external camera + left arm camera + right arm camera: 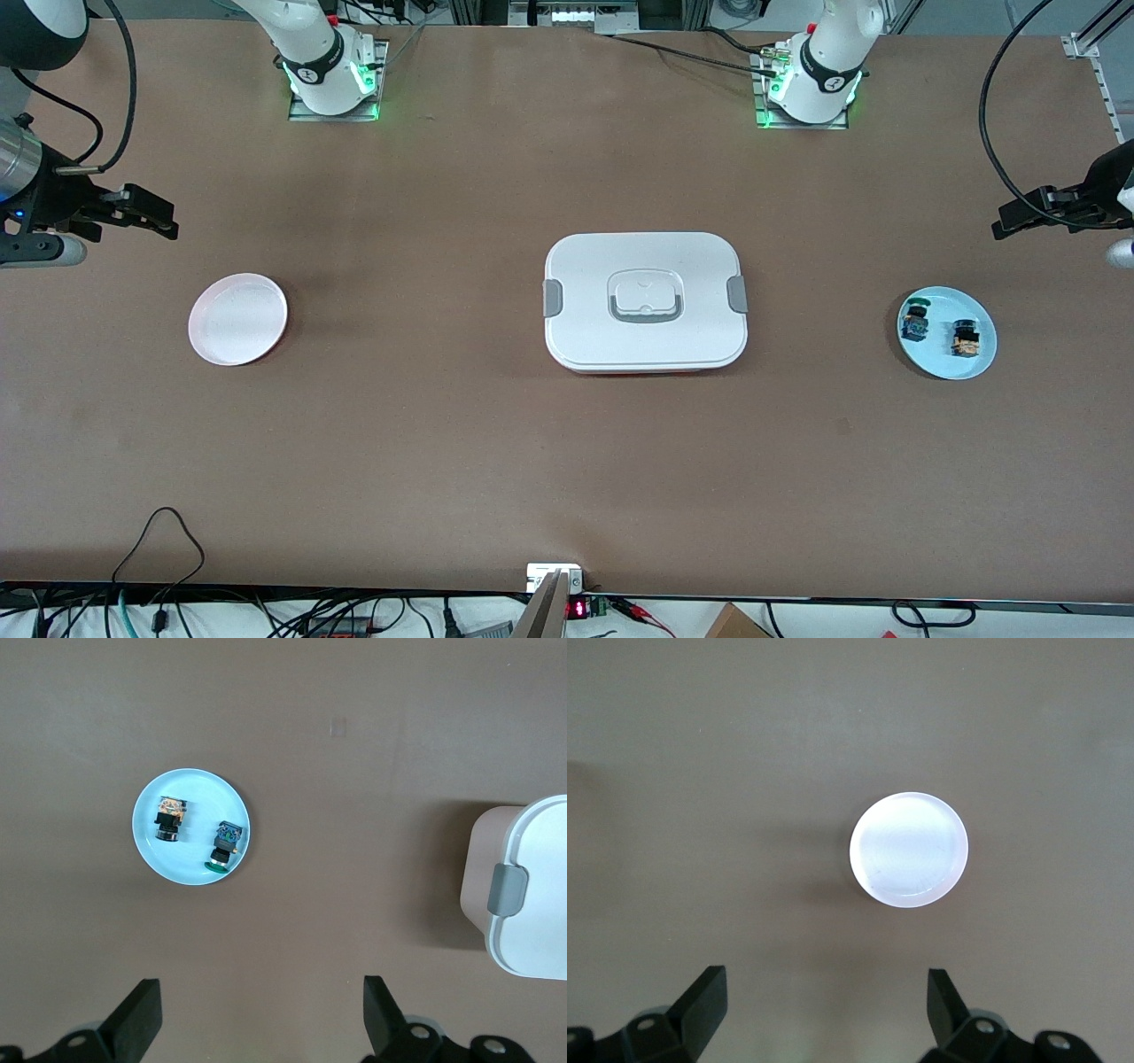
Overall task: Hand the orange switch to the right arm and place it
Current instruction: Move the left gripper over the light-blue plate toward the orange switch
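The orange switch (pixel 966 338) lies on the pale blue plate (pixel 946 363) near the bench (pixel 567 461) edge at the left arm's end, just beside a green and blue switch (pixel 915 322). The left end effector (pixel 1010 220) hangs released above that end. The right end effector (pixel 159 217) hangs released above the other end, near the pink plate (pixel 237 319), with a white lidded box (pixel 645 301) mid-bench.

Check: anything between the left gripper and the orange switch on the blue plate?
Nothing visible. The left gripper hangs open over bare table by the blue plate. The orange switch lies exposed on it, beside but apart from the green-and-blue switch. The right gripper waits open.
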Controlling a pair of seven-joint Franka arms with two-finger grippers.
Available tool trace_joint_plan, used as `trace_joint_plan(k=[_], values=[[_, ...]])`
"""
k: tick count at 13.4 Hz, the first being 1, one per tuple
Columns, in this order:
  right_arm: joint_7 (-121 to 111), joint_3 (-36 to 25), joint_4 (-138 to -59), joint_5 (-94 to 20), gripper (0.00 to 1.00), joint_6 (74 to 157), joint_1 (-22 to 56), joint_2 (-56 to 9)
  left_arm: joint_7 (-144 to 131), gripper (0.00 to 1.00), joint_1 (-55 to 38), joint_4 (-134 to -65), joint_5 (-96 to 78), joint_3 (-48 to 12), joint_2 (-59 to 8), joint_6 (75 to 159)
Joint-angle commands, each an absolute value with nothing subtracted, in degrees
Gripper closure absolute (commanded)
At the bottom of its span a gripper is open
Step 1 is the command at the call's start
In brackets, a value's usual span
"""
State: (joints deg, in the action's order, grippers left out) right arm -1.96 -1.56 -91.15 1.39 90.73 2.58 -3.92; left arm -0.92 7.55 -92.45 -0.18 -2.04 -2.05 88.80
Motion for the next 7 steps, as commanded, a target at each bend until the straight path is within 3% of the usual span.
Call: trace_joint_plan(k=[1, 7], values=[[-2.4, -1.5, -90.4, 1.2, 0.00, 89.8, 2.6, -3.9, -0.7, 0.00, 7.8, -91.2, -0.3, -2.2, -2.3, 86.8], [-2.4, -1.5, -90.3, 1.1, 0.00, 89.6, 2.5, -3.5, -1.4, 0.00, 7.3, -88.6, 0.7, -2.4, -3.8, 86.2]])
